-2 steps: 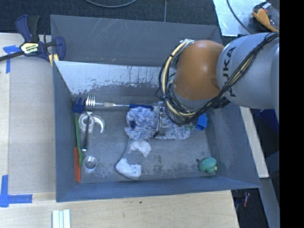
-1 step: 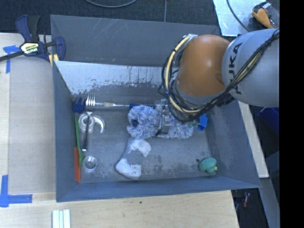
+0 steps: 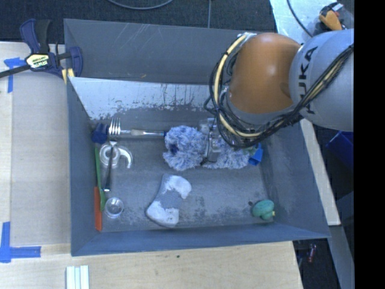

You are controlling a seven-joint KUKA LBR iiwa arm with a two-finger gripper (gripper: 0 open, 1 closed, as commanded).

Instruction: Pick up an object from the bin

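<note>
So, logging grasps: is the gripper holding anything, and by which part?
Cannot tell: the gripper sits in the middle of the blue fuzzy cloth, grip unclear.

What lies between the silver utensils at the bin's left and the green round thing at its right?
A white crumpled cloth, seen in the camera view; the bin's floor either side of it is bare.

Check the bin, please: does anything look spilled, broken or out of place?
Nothing looks spilled or broken. The blue fuzzy cloth lies bunched mid-bin under the pincer, and the white rag is crumpled nearer the front. The bin's back wall shows dark streaks, seemingly wear.
</note>
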